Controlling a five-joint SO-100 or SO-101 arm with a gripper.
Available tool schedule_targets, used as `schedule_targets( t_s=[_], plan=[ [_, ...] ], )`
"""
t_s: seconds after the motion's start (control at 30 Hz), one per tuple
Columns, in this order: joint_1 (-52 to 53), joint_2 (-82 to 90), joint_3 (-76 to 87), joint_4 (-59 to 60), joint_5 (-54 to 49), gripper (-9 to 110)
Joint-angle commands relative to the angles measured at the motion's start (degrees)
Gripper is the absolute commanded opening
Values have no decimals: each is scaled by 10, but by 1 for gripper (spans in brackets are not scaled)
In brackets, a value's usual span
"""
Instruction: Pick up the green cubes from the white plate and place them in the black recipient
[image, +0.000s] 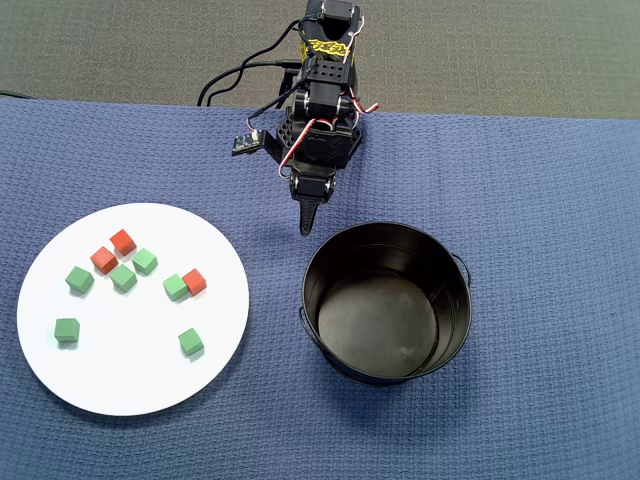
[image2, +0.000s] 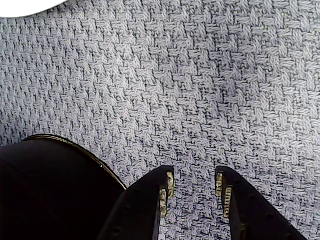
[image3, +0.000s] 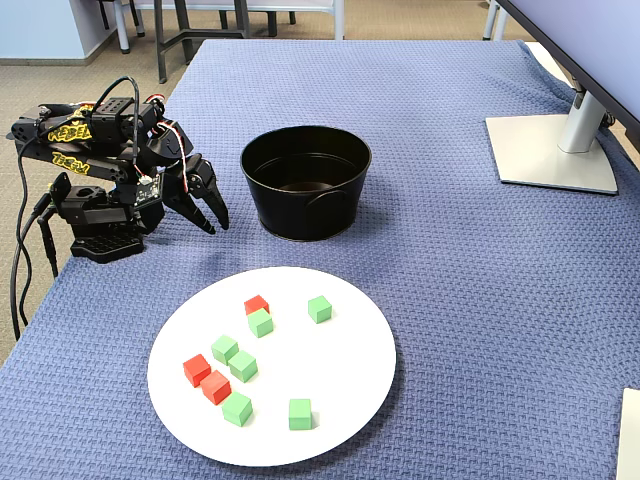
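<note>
Gripper is hovering empty, jaws slightly apart, beside the black recipient; green cubes sitting on white plate well off to its side, so widen before descending.

Tabletop covered edge to edge by blue woven cloth, basket-weave texture clear in wrist view. Beyond tabletop's far edge in overhead view: grey-olive carpet floor. Fixed view: beige carpet floor at upper left, dark metal furniture legs standing on it, pale blue wall panel in corner. Silver monitor stand on cloth at right, monitor's lower edge above it. Pale flat object at lower right, possibly paper. Light even, soft shadows.
</note>
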Motion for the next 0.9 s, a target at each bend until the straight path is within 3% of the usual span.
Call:
schedule_targets(
  t_s=[0.0, 0.5, 0.67, 0.87],
  plan=[
    [2, -30, -62, 4, 69, 0],
    [16, -42, -73, 4, 68, 0],
    [76, -100, -128, -47, 66, 0],
    [147, -198, -277, 13, -54, 4]
  ],
)
